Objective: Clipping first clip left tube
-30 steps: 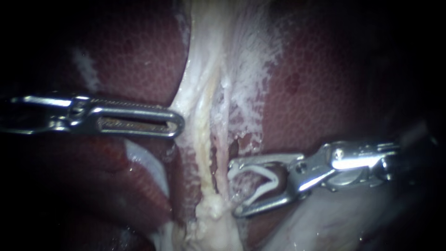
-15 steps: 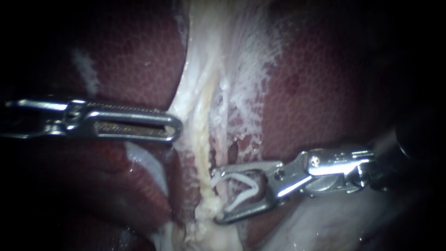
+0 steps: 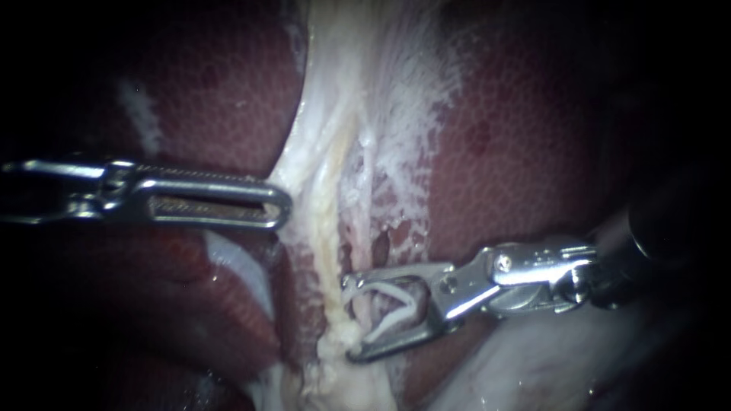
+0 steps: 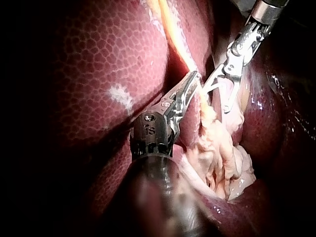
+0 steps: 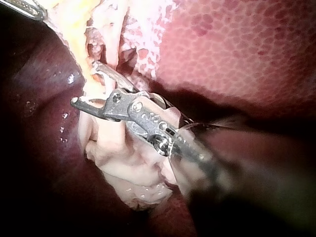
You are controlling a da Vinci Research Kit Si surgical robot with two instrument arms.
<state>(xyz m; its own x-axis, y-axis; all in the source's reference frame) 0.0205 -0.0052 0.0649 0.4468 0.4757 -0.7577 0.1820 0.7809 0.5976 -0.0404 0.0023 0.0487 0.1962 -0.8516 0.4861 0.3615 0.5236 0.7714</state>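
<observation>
Two pale tubes run down the middle of the endoscope view: a yellowish left tube [image 3: 333, 251] and a pinkish right tube [image 3: 367, 228]. My right instrument [image 3: 352, 318] comes in from the right. Its jaws stand wide apart and carry a white V-shaped clip [image 3: 392, 304]. They straddle the pinkish strand, and their tips reach the yellowish tube. The right wrist view shows the same jaws [image 5: 84, 83] around a pale strand. My left instrument [image 3: 285, 205] has its jaws together on the edge of the pale tissue [image 3: 304, 179] beside the tubes, as the left wrist view [image 4: 193, 79] also shows.
Dark red liver [image 3: 518, 152] lies on both sides of the pale band. A lumpy knot of pale tissue [image 3: 343, 373] sits just below the right jaws. Smooth pale tissue [image 3: 533, 365] lies under the right instrument's shaft.
My right instrument has moved left with the clip, from beside the tubes to straddling the pinkish one. My left instrument has drawn slightly left, and the pale tissue edge has followed it.
</observation>
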